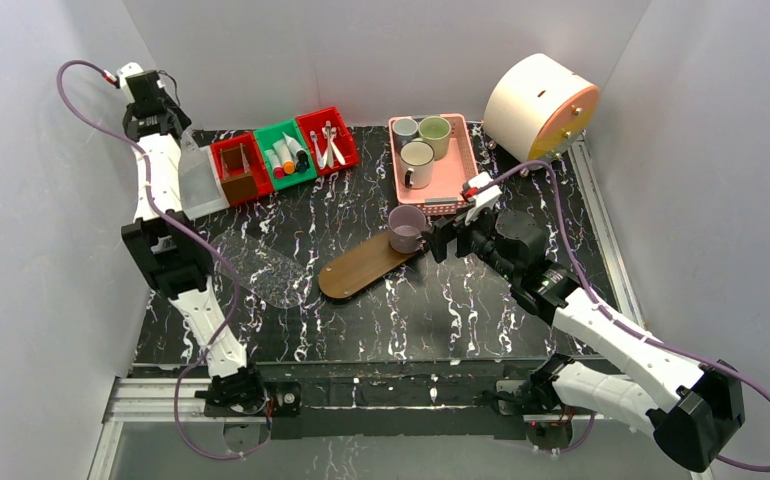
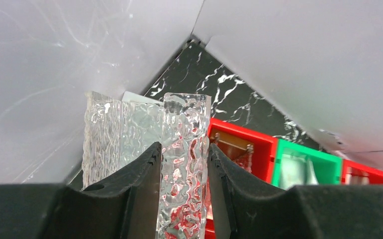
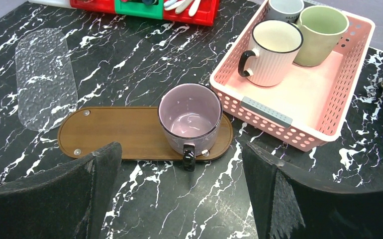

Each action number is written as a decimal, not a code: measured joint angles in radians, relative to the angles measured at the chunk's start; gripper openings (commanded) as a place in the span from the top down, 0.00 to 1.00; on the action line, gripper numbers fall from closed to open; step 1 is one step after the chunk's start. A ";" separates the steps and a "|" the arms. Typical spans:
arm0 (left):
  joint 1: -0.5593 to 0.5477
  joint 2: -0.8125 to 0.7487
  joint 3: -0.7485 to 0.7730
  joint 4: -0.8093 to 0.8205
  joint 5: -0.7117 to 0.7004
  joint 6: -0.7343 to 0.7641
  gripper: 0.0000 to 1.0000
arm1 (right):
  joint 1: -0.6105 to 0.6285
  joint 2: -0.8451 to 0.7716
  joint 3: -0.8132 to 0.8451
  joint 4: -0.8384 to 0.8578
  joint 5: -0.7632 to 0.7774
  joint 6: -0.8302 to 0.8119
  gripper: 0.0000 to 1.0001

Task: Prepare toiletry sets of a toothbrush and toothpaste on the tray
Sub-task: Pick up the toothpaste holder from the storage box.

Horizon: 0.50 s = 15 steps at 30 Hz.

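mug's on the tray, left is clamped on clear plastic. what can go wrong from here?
1. The purple mug sits at the end of the tray, handle overhanging, facing the open right gripper; a nudge might slide it off.
2. The left gripper pinches the clear textured piece by a thin edge beside the red bin; it may slip or snag the bin.

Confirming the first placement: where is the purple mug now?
Top view: the purple mug stands upright on the right end of the tray, beside the near corner of the pink basket, directly ahead of the open right gripper.
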 measured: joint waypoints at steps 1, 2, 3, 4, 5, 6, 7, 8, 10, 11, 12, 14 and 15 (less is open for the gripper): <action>0.000 -0.018 0.000 0.000 0.005 -0.005 0.93 | 0.000 0.000 0.002 -0.005 -0.003 0.001 0.01; 0.001 -0.037 -0.001 0.001 0.011 -0.011 0.93 | 0.000 0.000 0.005 -0.011 -0.005 0.003 0.01; 0.002 -0.059 -0.007 0.005 0.023 -0.020 0.93 | 0.000 0.000 0.009 -0.021 -0.008 0.005 0.01; 0.002 -0.079 -0.018 0.012 0.032 -0.028 0.93 | 0.000 0.000 0.013 -0.027 -0.009 0.007 0.01; 0.003 -0.111 -0.037 0.019 0.050 -0.043 0.93 | 0.000 0.000 0.019 -0.035 -0.010 0.012 0.01; 0.003 -0.133 -0.049 0.024 0.065 -0.056 0.93 | 0.000 0.000 0.024 -0.042 -0.011 0.016 0.01; 0.003 -0.161 -0.068 0.036 0.085 -0.071 0.93 | 0.000 0.000 0.030 -0.051 -0.011 0.021 0.01; 0.003 -0.189 -0.089 0.049 0.108 -0.090 0.93 | 0.000 0.000 0.035 -0.055 -0.011 0.024 0.01; 0.003 -0.240 -0.134 0.078 0.158 -0.128 0.94 | 0.000 -0.001 0.046 -0.064 -0.013 0.032 0.01; 0.003 -0.266 -0.160 0.095 0.187 -0.151 0.94 | 0.000 -0.003 0.051 -0.072 -0.014 0.035 0.01; 0.003 -0.289 -0.186 0.113 0.214 -0.171 0.94 | 0.000 -0.006 0.055 -0.079 -0.014 0.041 0.01; 0.003 -0.329 -0.241 0.146 0.273 -0.217 0.95 | 0.000 -0.014 0.061 -0.090 -0.016 0.051 0.01; 0.003 -0.348 -0.272 0.164 0.302 -0.239 0.95 | 0.000 -0.018 0.066 -0.100 -0.018 0.055 0.01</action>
